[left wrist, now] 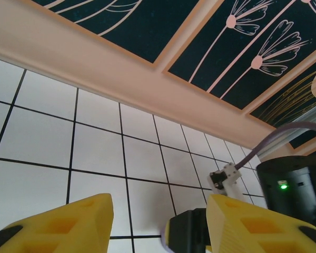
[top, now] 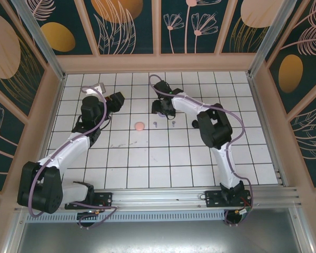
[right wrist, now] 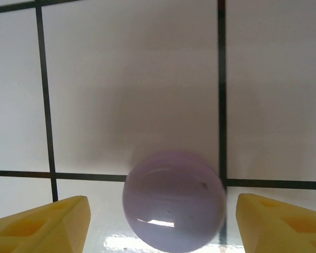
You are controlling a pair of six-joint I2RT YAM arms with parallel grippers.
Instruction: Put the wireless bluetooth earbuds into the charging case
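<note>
- Straddling the lilac case (right wrist: 174, 203), the right claw (right wrist: 163, 224) has its jaws apart. One yellow finger stands on either side, tile shows in both gaps, and nothing is clamped.
- The step looks like taking hold of this case, so centre it before closing. It sits slightly nearer the right finger.
- Close slowly on the widest part of the round shell. It is smooth and glossy, so I expect it to squirt out of an off-centre pinch.
- In the overhead view the lilac earbuds (top: 155, 125) lie loose on the worktop (top: 147, 158), just in front of that claw and beside the pink case (top: 139, 126). Keep the approach from sweeping them away.
- The left claw (left wrist: 159, 219) hovers near the back wall with its jaws apart. The dark shape beside one finger is the right claw in the background, over the lilac case.
</note>
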